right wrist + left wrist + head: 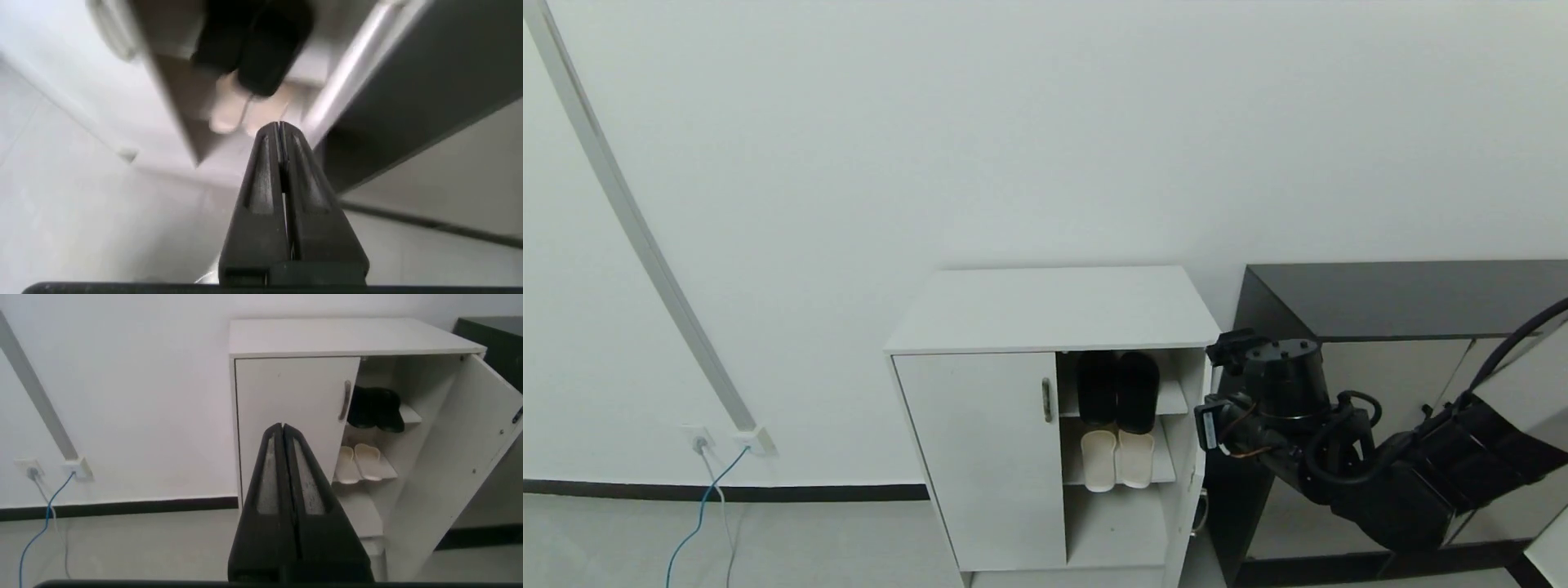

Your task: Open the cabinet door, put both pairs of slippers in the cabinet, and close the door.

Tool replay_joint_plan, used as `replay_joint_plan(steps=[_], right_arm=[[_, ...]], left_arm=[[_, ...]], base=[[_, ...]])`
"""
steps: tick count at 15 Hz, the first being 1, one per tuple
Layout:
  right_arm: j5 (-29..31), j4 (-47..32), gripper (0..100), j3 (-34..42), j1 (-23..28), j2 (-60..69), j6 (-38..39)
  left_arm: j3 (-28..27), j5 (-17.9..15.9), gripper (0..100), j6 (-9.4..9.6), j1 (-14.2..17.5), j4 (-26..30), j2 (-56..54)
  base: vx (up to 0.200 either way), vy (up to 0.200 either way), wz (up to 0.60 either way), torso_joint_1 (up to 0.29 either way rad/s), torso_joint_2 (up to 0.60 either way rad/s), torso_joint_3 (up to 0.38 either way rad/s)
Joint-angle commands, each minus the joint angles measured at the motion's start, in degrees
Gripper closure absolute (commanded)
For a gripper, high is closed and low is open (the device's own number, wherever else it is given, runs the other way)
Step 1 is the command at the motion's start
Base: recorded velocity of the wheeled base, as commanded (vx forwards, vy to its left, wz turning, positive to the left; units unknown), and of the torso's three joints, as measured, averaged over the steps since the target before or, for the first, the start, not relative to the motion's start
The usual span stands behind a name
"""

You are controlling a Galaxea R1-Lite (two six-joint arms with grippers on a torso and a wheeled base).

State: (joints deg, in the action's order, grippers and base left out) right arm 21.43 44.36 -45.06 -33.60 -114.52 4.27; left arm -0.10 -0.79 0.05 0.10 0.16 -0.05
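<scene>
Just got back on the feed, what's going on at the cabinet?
Both pairs are in the cabinet: black slippers on the upper shelf, white slippers on the one below. The right door stands open; the left door is shut. The right arm is beside the open door, the right tool shut and empty. The left tool, also shut and empty, faces the cabinet from farther back. Only closing the door is left.

White cabinet (1054,310), right door (466,457) open; black slippers (1119,392) shelved above cream slippers (1117,459).
</scene>
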Motion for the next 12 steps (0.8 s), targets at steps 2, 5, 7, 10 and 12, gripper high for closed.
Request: replay_joint_plan(steps=[2, 5, 7, 10, 12], right_arm=[[2.65, 0.11, 100, 1.11, 0.99, 0.35, -2.16], [4.76, 0.02, 100, 2.25, 1.34, -0.97, -4.53], [4.76, 0.02, 100, 2.25, 1.34, -3.17, -4.62], [4.58, 0.37, 100, 2.17, 0.64, -5.72, -4.35], [3.88, 0.46, 100, 1.99, -0.24, -6.51, -3.92]], left_arm=[[0.01, 0.0, 100, -0.05, -0.01, 0.02, 0.05], [0.01, 0.0, 100, -0.05, -0.01, 0.02, 0.05], [0.01, 0.0, 100, -0.05, -0.01, -0.07, 0.05], [0.01, 0.0, 100, -0.05, -0.01, 0.02, 0.05], [0.01, 0.0, 100, -0.05, -0.01, -0.07, 0.05]], base=[[0.0, 0.0, 0.0, 0.0, 0.0, 0.0], [0.0, 0.0, 0.0, 0.0, 0.0, 0.0], [0.0, 0.0, 0.0, 0.0, 0.0, 0.0], [0.0, 0.0, 0.0, 0.0, 0.0, 0.0], [0.0, 0.0, 0.0, 0.0, 0.0, 0.0]])
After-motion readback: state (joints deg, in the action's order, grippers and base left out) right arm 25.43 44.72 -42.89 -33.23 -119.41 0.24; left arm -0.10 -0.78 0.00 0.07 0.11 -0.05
